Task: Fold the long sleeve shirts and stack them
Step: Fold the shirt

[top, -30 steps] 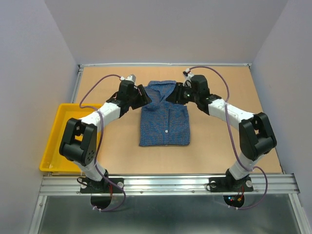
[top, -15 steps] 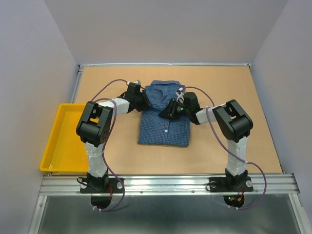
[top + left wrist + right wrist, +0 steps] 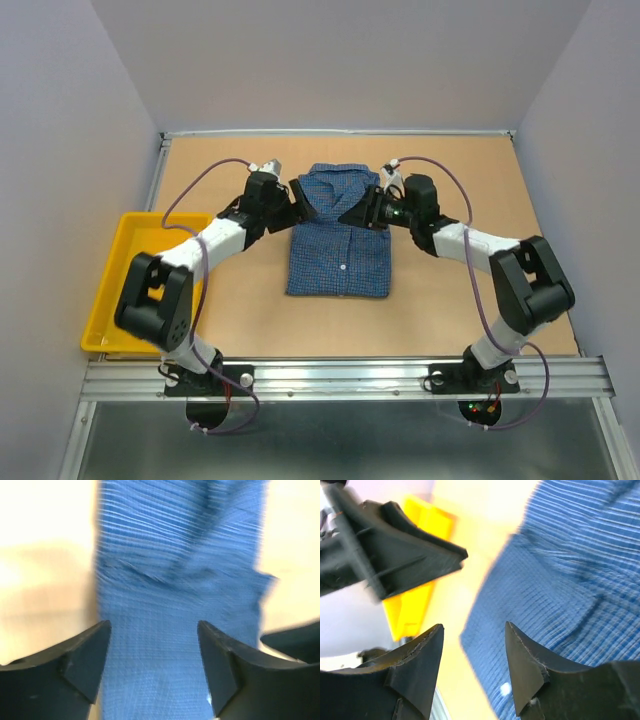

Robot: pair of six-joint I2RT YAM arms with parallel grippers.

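From above, the folded blue finely checked cotton shirt (image 3: pixel 338 245) is lying at the middle of the brown table (image 3: pixel 460 300), with my left gripper (image 3: pixel 299 203) and right gripper (image 3: pixel 357 212) hovering at its shoulders. Only my wrist cameras are showing both jaws spread and empty. The right one is also catching the yellow plastic tray (image 3: pixel 415 605).

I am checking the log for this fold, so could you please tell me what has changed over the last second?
The right gripper went inward over the buttons of the blue checked shirt, then drew back out to its right shoulder. The left gripper kept to the left shoulder. Both are open, gripping nothing. The shirt stays folded in place; the yellow tray is unmoved.
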